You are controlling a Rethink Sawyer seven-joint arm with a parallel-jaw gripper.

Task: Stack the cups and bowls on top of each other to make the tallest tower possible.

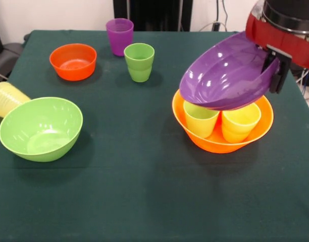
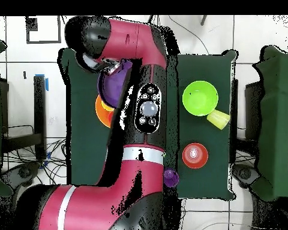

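the gripper (image 1: 275, 68) grasped the purple bowl (image 1: 226, 75) by its rim, tilted over two yellow cups (image 1: 200, 118) in the orange bowl (image 1: 215, 143).

Bright, even light is falling from above. White glare spots are shining on the tilted purple bowl (image 1: 226, 73), and the lime green bowl (image 1: 41, 128) is casting a soft shadow onto the green tablecloth (image 1: 144, 191). The front view is staying reasonably sharp.
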